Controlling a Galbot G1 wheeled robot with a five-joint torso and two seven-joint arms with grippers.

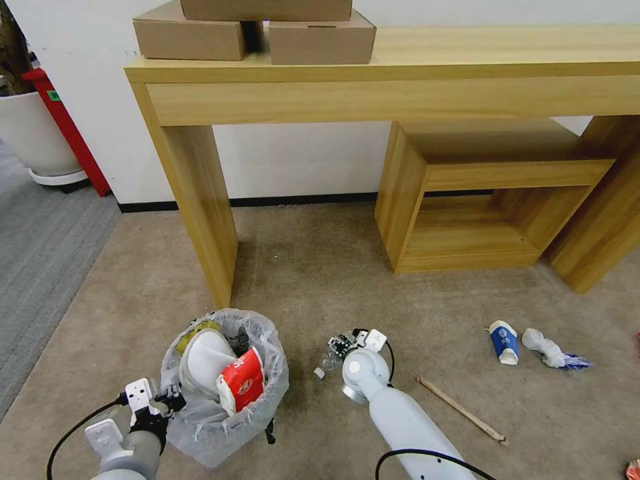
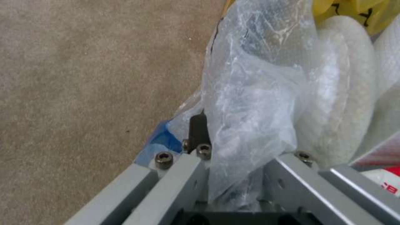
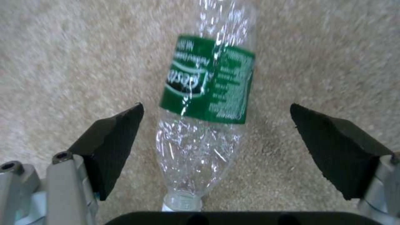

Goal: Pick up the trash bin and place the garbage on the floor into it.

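Under the left end of the desk (image 1: 373,73), on the carpet (image 1: 313,267): bin (image 1: 223,380) at the left, bottle (image 1: 331,353) just to its right. Farther right, stick (image 1: 461,409), then cup (image 1: 504,342) with tissue (image 1: 545,347) beside it. On the desk, boxes (image 1: 253,30). Behind the cup, a low shelf (image 1: 480,193).

Bright, even indoor light (soft shadows under the desk (image 1: 400,73)); wrist views blurred, head view edges bowed

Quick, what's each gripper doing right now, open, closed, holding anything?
Left gripper: closed on the rim of the trash bin.
Right gripper: open, straddling the bottle on the floor, not gripping it.
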